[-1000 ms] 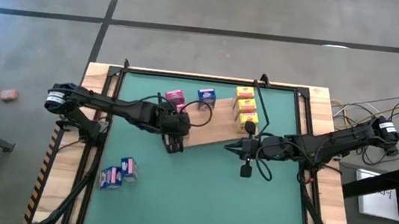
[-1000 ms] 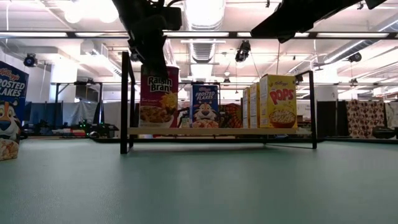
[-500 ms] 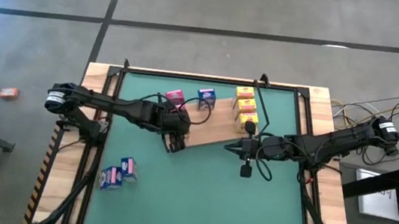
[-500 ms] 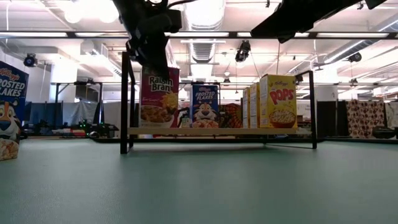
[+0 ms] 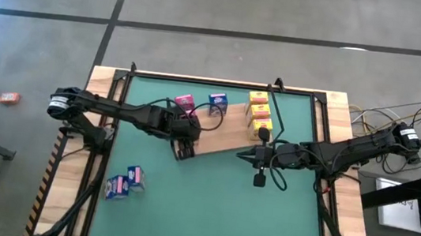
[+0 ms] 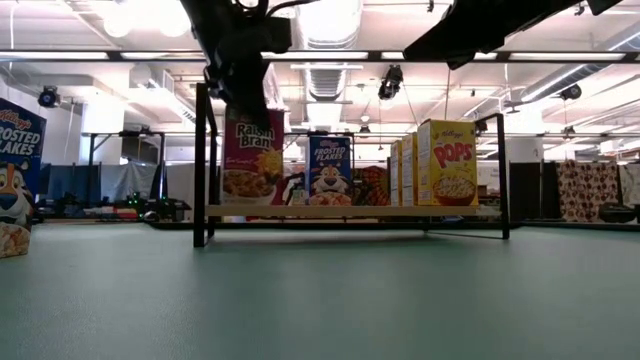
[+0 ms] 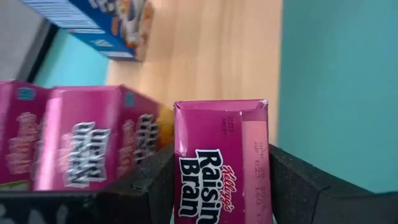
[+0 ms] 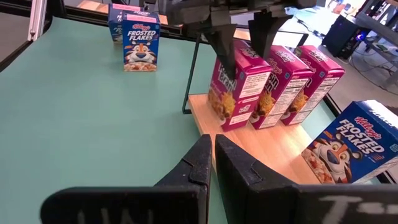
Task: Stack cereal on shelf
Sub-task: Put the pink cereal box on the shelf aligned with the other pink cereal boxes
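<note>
Right wrist view shows the left pincer [image 8: 239,28] coming down from above with its two fingers on the top part of a pink Raisin Bran box [image 8: 235,92]. This box stands upright at the left end of the shelf [image 8: 280,163], and two other pink boxes [image 8: 292,84] stand in a row just beside it. A blue Frosted Flakes box [image 8: 348,151] stands farther along the board. The pincer is about half open, and the box fills the gap between the fingers, so it is holding the box by its broad front and back faces.

The box looks like thin, light cardboard and probably hollow, so I judge it will crush under a hard squeeze and tip easily. The best hold seems to be on the broad faces near the top, as it is now.

Its long axis is vertical, and the printed front faces the near edge of the surface.

The right pincer [image 8: 208,163] is closed and empty, waiting over the green mat [image 5: 216,206] near the right end of the shelf. Two more boxes [image 5: 124,183] lie on the mat at the near left.
</note>
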Available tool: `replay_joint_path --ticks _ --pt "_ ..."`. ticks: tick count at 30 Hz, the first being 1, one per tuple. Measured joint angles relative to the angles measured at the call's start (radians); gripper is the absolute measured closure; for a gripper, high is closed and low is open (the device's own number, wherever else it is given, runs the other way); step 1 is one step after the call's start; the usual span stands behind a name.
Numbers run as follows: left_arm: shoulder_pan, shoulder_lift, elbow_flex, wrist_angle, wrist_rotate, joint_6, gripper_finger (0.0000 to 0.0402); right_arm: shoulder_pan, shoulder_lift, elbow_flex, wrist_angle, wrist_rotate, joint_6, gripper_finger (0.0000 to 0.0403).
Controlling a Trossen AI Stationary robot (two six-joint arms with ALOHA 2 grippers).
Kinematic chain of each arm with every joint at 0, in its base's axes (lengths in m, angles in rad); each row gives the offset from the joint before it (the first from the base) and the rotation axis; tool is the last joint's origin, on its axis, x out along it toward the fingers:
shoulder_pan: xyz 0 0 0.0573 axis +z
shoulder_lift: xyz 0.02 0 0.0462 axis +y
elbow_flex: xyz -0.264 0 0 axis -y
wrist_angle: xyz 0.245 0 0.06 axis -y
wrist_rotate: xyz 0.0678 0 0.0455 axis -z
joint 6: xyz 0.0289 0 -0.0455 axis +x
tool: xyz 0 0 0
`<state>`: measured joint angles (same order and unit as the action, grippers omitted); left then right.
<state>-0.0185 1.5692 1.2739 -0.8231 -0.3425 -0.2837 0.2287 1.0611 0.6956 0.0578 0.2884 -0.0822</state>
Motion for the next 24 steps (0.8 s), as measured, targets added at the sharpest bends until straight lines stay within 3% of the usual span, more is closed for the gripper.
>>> replay_joint_path --ticks 12,24 --pt "0.003 0.000 0.000 0.002 -0.013 -0.016 0.0217 0.000 0.000 0.000 0.000 0.000 -0.005 0.0390" --pt "0.004 0.000 0.000 0.023 0.039 -0.068 0.0237 0.000 0.000 0.000 -0.001 0.000 -0.005 0.0390"
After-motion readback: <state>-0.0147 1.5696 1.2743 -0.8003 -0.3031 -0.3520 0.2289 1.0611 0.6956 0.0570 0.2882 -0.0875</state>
